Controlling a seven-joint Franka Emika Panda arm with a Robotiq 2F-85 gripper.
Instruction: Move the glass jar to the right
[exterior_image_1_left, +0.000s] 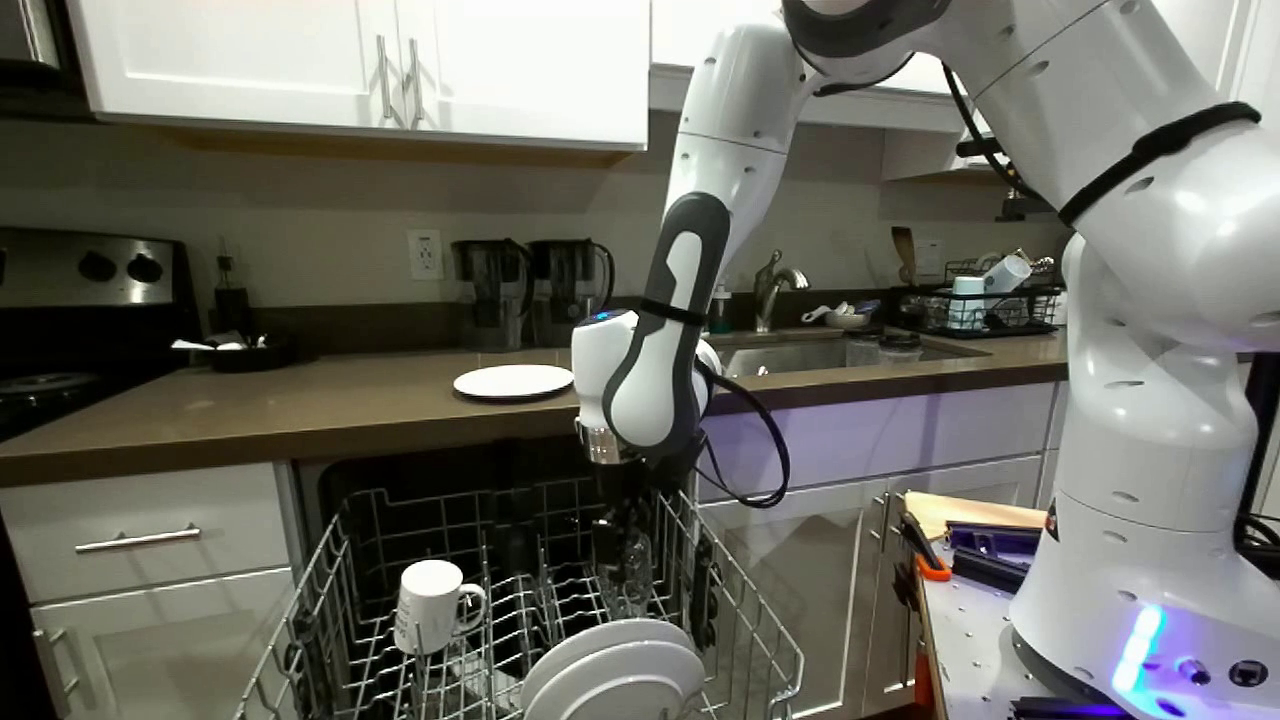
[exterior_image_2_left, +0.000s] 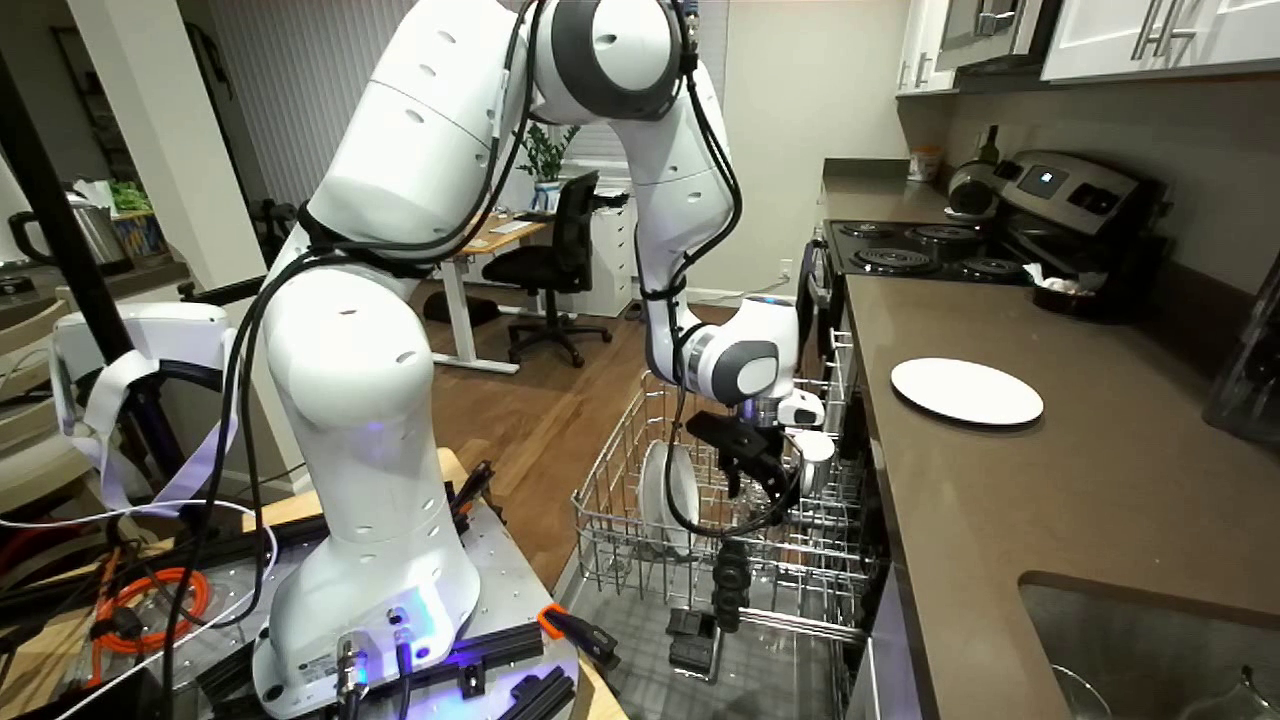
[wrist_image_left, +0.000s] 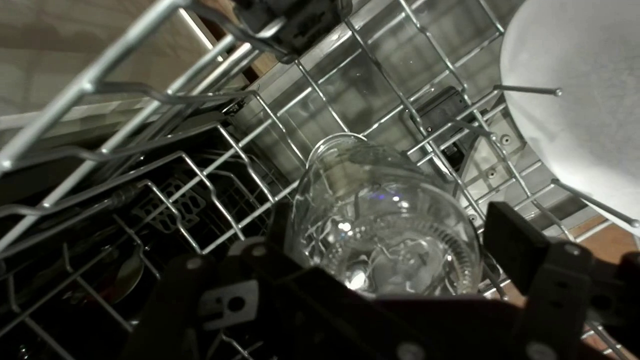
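The clear glass jar (exterior_image_1_left: 632, 580) stands upside down in the dishwasher rack, near the rack's side wall and behind the white plates. In the wrist view the jar (wrist_image_left: 350, 170) shows its ribbed base toward the camera, its mouth down on the wires. My gripper (wrist_image_left: 395, 235) is open, its two black fingers on either side of the jar. A gap shows between the right finger and the glass. The left finger is close to the glass; I cannot tell if it touches. In an exterior view the gripper (exterior_image_1_left: 615, 530) points down into the rack. The other exterior view mostly hides the jar.
The wire rack (wrist_image_left: 87, 86) has upright tines and side walls around the jar. White plates (exterior_image_1_left: 620, 680) stand in front of it, and a white mug (exterior_image_1_left: 428, 605) sits across the rack. A white plate (exterior_image_2_left: 965, 390) lies on the counter beside the dishwasher.
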